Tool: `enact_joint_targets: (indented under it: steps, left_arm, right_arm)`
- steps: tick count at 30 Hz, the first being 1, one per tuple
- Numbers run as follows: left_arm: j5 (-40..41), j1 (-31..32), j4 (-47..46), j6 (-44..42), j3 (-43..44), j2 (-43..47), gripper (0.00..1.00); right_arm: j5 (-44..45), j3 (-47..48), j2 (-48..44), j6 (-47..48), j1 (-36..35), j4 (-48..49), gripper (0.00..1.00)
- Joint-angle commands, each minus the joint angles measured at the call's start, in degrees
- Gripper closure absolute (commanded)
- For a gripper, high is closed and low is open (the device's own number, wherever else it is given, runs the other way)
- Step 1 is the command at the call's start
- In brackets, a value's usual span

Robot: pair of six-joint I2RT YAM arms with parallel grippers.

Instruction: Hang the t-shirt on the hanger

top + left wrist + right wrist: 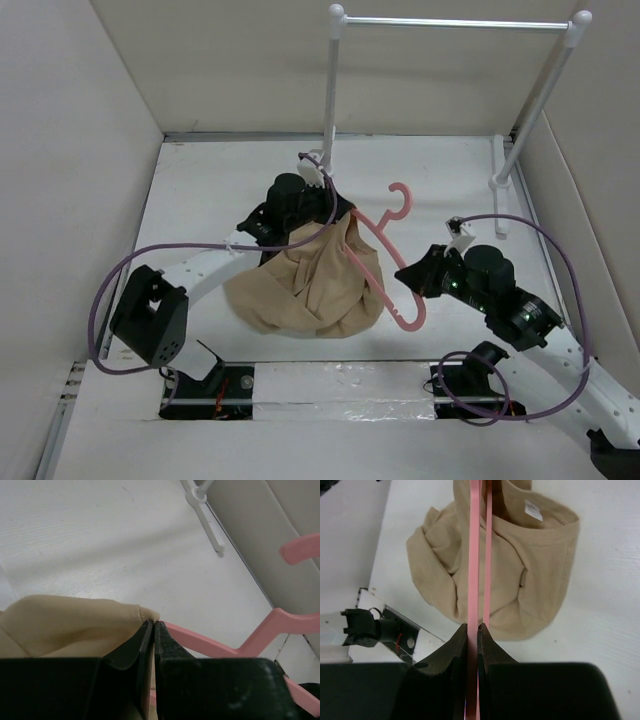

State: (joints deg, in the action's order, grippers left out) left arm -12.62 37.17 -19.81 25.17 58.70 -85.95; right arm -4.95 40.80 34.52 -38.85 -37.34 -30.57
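top external view: the t-shirt (310,285) hung in a bunched tan heap at the middle of the white table (200,200), its lower folds resting on the surface. its upper edge was drawn up to the left gripper (335,215). the pink hanger (384,222) slanted across the cloth's right side, its hook towards the white rail (450,22) at the back and its lower end at the right gripper (405,272).

left wrist view: the left gripper (152,625) was clenched, jaws pressed together on a fold of the t-shirt (75,620). the hanger (200,641) ran just beyond the tips to the right.

right wrist view: the right gripper (472,627) was pinched tight on a thin bar of the hanger (475,555), which ran straight up the frame into the open neck of the t-shirt (535,570). a small white label (533,510) showed inside the collar.
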Motion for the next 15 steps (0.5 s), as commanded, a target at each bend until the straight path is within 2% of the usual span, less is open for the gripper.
enact_joint_targets:
  steps: [1,8,15]
  left_arm:
    - [-2.8,1.1,-2.6,0.4,-0.9,4.6,1.00]
    - [4.6,8.7,5.1,-1.7,1.9,11.9,1.00]
    - [1.5,8.7,5.9,1.5,-1.4,20.8,1.00]
  right_arm:
    - [0.4,-3.4,0.5,-2.2,-2.4,16.5,1.00]
    - [11.4,-7.6,7.5,-3.1,-9.7,37.0,1.00]
    - [8.9,-5.0,19.3,-1.8,-10.3,54.3,1.00]
